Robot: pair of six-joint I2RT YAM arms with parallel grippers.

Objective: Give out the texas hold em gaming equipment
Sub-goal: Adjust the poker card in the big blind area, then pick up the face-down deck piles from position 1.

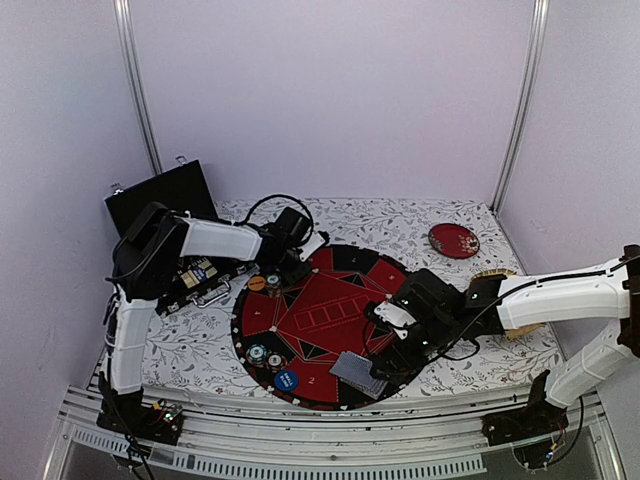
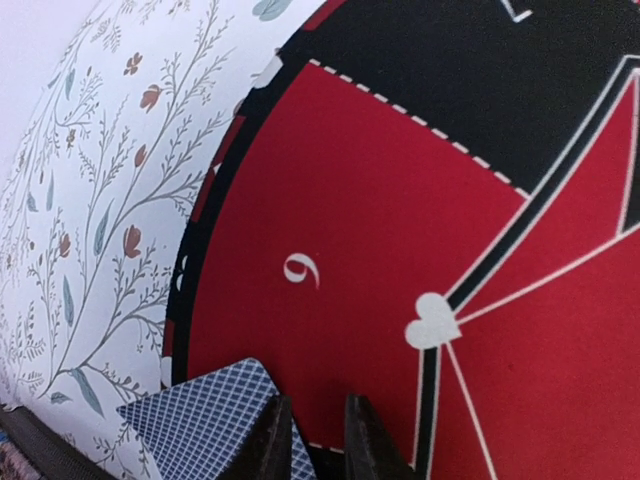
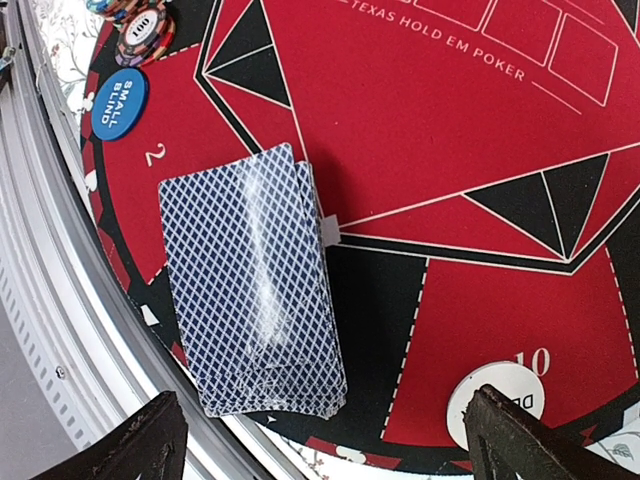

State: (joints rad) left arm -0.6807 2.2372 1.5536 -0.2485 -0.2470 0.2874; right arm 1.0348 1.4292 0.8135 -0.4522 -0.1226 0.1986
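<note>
The right gripper (image 3: 320,405) hangs with its jaws spread as wide as they go and holds nothing. The deck of cards (image 3: 250,290) lies face down just ahead of it, nearer its left finger than its right, at the near rim of the poker mat (image 3: 450,150). The stack is slightly splayed, so a close from here may catch several cards at once or fan them out. A sideways nudge could push some past the mat's edge. A white button disc (image 3: 505,392) sits right at the tip of the right-hand finger, and a descent may knock it out of its seat.

The left gripper (image 2: 318,432) has its fingers almost together. A single card (image 2: 200,425) sits against its left finger, with one edge seeming to run into the gap. I cannot tell whether it is truly pinched. With so thin a hold the card may slip, or land across the rim rather than inside the seat marked 6 ahead of the fingers.
</note>
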